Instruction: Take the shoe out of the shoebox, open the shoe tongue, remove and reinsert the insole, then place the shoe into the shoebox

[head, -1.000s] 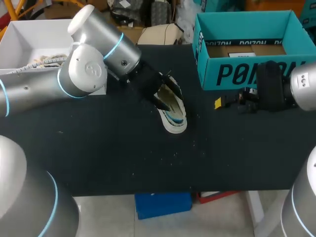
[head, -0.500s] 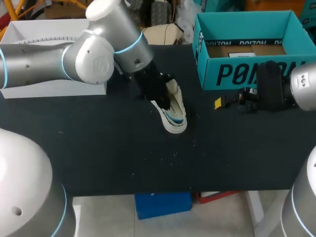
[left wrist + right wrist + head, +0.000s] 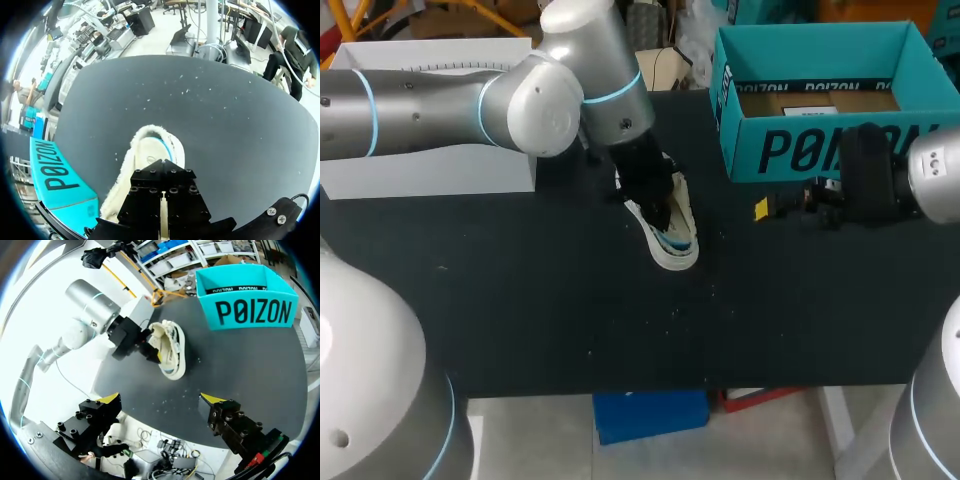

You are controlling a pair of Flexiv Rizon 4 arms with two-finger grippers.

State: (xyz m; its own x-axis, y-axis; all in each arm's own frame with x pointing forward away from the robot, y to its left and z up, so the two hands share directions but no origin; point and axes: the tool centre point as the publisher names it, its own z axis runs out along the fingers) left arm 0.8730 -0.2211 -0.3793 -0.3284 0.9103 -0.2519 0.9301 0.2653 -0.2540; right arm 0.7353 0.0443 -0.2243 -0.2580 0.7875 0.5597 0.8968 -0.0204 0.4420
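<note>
We are looking down on the black table (image 3: 520,320), where the pale shoe (image 3: 675,240) is lying out of its box near the middle, sole down, heel pointing to about 5 o'clock and toe to 11 o'clock. Our left arm is coming in from 9 o'clock and reaching past the middle. The left gripper (image 3: 660,205) is pressing down into the shoe at the tongue, its black body covering the opening. We cannot tell whether it is holding any part of the shoe. The teal shoebox (image 3: 820,150) is standing open at about 2 o'clock from the shoe, apart from it, with brown card showing inside. Our right gripper (image 3: 162,399) is hovering at 3 o'clock from the shoe, just in front of the shoebox's near wall, its jaws spread wide and holding nothing. A white box (image 3: 430,172) is sitting at 9 o'clock, partly under our left arm.
</note>
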